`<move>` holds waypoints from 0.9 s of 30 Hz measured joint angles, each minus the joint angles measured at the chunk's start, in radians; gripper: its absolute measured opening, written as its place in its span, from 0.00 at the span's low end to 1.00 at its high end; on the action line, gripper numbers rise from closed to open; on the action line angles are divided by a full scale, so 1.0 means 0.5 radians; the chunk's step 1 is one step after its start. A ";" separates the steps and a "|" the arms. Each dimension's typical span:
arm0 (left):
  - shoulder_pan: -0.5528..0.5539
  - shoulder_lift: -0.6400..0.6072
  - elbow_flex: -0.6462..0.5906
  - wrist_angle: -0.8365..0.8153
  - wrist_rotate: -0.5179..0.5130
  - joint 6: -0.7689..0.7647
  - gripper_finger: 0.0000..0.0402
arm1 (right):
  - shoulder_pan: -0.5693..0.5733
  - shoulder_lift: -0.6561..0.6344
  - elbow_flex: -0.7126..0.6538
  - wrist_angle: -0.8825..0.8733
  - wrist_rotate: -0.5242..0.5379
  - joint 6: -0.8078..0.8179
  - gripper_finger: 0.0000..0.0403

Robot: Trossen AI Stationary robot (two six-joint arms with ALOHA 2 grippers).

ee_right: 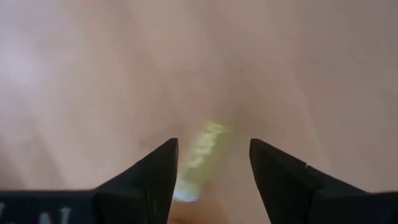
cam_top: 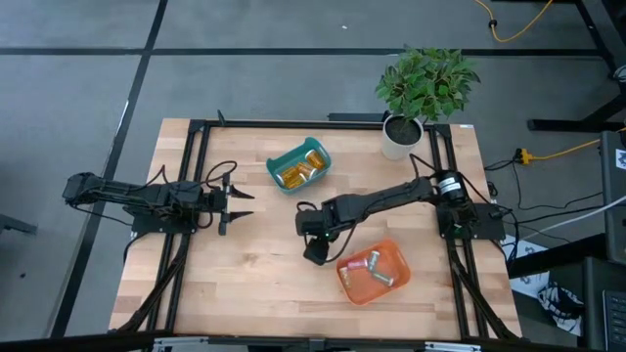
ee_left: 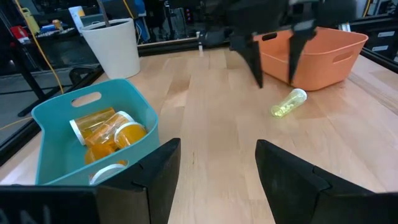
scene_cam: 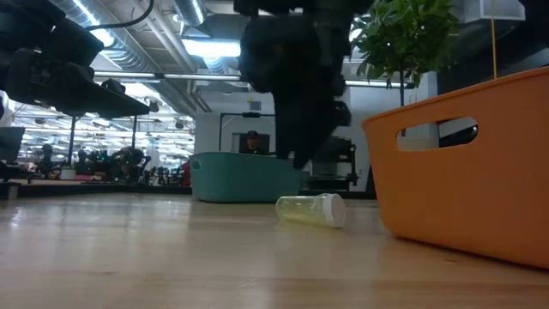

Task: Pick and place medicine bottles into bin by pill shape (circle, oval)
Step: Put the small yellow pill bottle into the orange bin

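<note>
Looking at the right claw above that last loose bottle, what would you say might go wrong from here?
1. The yellow-green bottle lies on its side on the table, so the open right claw descending over it might nudge it and set it rolling.
2. It lies close to the orange bin, so a finger could clip the bin wall.
3. The teal bin holds amber bottles; dropping it in the wrong bin would mis-sort it.
</note>
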 joint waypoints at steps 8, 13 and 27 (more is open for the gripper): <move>0.000 0.000 0.000 0.000 0.000 0.000 0.50 | -0.009 0.001 -0.060 0.012 0.070 0.123 0.50; -0.001 0.000 0.000 0.000 0.000 0.001 0.50 | 0.017 0.069 -0.060 0.100 0.007 0.137 0.50; 0.000 0.000 0.000 0.001 0.000 0.002 0.50 | 0.040 0.210 -0.010 -0.010 -0.085 0.183 0.50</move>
